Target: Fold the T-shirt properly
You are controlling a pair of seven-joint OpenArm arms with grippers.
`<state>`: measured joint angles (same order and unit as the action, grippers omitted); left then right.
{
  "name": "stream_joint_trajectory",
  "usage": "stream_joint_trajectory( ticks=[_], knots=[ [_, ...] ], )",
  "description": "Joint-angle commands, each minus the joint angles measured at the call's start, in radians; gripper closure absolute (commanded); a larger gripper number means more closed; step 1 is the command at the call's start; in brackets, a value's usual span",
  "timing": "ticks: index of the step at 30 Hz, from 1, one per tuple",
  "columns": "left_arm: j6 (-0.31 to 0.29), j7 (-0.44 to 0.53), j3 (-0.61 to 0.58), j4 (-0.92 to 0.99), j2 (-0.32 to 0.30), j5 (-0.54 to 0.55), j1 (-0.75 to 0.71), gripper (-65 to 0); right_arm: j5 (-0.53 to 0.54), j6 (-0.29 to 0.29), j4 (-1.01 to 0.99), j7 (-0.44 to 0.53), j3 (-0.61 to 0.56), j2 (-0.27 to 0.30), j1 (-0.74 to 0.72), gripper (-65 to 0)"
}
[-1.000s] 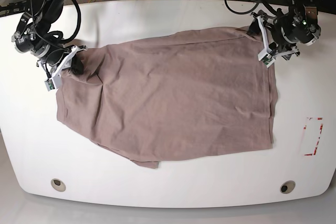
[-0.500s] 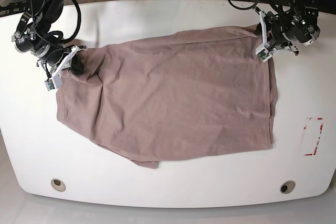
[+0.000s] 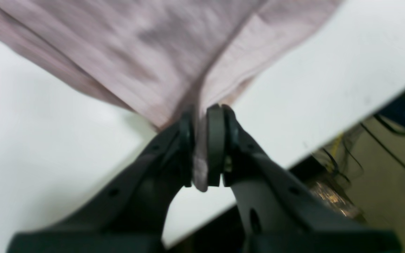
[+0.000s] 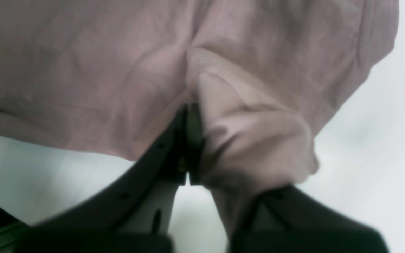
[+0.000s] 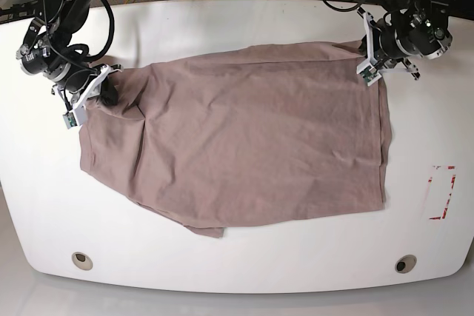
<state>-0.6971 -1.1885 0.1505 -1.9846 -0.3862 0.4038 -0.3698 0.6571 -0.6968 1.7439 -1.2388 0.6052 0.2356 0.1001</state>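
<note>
Both claws were clenched on the T-shirt [image 5: 252, 138]: the left gripper [image 3: 202, 147] and the right gripper [image 4: 193, 140] each pinched a far corner near the table's [image 5: 222, 20] back edge, likely readying a fold toward the front.

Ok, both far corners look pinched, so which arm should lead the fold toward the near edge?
Neither, likely both together: the left gripper is shut on the T-shirt at its corner, and the right gripper is shut on the opposite corner, cloth bunched over one finger.
</note>
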Motion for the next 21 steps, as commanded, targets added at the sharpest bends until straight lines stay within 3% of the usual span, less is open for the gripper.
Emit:
stream_joint_trajectory(
  ticks=[1,5,8,17,21],
  knots=[
    [-0.001,-0.003,0.007,-0.015,-0.032,0.001,-0.018,-3.6,0.016,-0.001,0.017,0.017,0.005,0.017,-0.01,0.0],
    [-0.001,-0.003,0.013,-0.015,-0.05,-0.001,-0.071,-3.5,0.016,-0.001,0.017,0.017,0.005,0.017,-0.009,0.0],
    [-0.001,0.0,0.09,-0.014,-0.043,-0.003,-0.119,-3.5,0.016,-0.001,0.017,0.017,0.005,0.017,-0.009,0.0],
    [-0.001,0.163,0.159,-0.005,-0.017,-0.023,-0.153,-0.3,0.01,-0.001,0.02,0.017,0.005,-0.006,-0.007,0.0],
    [-0.001,0.232,0.272,-0.006,0.072,-0.032,-0.151,-0.3,0.016,-0.001,0.032,0.017,0.006,-0.017,0.04,0.0]
  ],
)
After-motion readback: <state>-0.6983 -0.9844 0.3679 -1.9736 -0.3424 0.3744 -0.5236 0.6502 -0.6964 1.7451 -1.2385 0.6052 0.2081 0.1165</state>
